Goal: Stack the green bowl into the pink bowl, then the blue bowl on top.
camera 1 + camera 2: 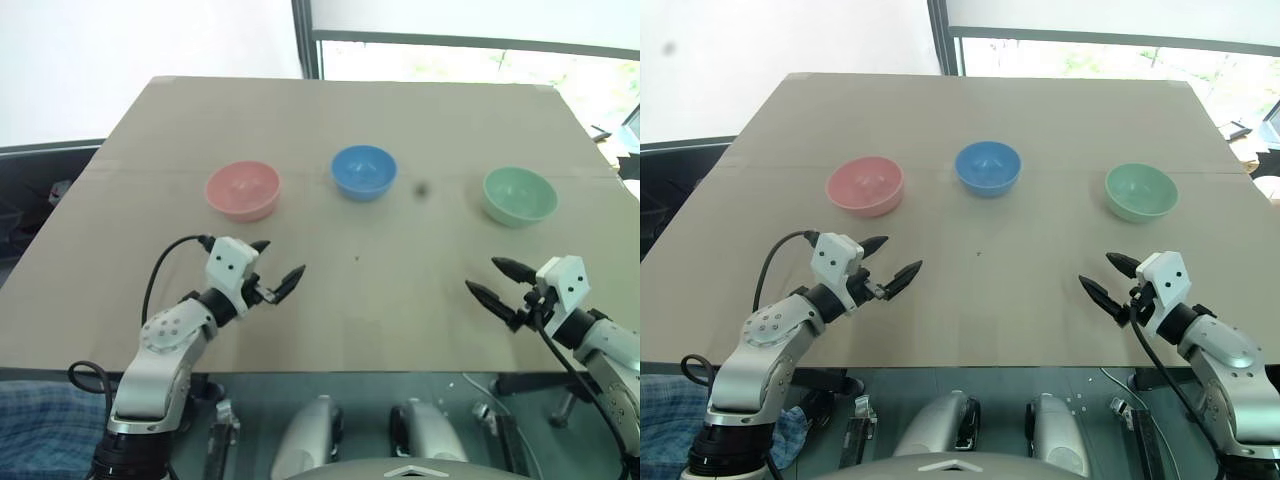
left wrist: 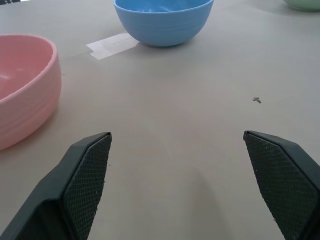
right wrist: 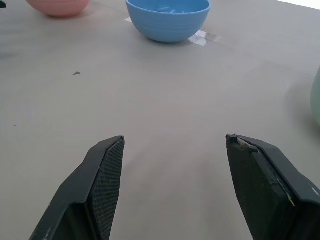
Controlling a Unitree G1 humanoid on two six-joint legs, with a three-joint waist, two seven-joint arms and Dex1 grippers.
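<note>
Three bowls stand in a row across the tan table point(image 1: 350, 300). The pink bowl point(image 1: 242, 190) is on the left, the blue bowl point(image 1: 363, 171) in the middle and the green bowl point(image 1: 519, 195) on the right. All three are upright, empty and apart from each other. My left gripper point(image 1: 276, 263) hovers open near the table's front, just in front of the pink bowl, holding nothing. Over on the right, in front of the green bowl, my right gripper point(image 1: 493, 279) also stands open and empty. The left wrist view looks past the pink bowl point(image 2: 22, 85) toward the blue bowl point(image 2: 162, 20).
A small dark speck point(image 1: 421, 189) lies on the table in front of the blue bowl. A strip of whitish tape point(image 2: 112, 45) sits on the table under the blue bowl. The table's front edge runs just below both grippers.
</note>
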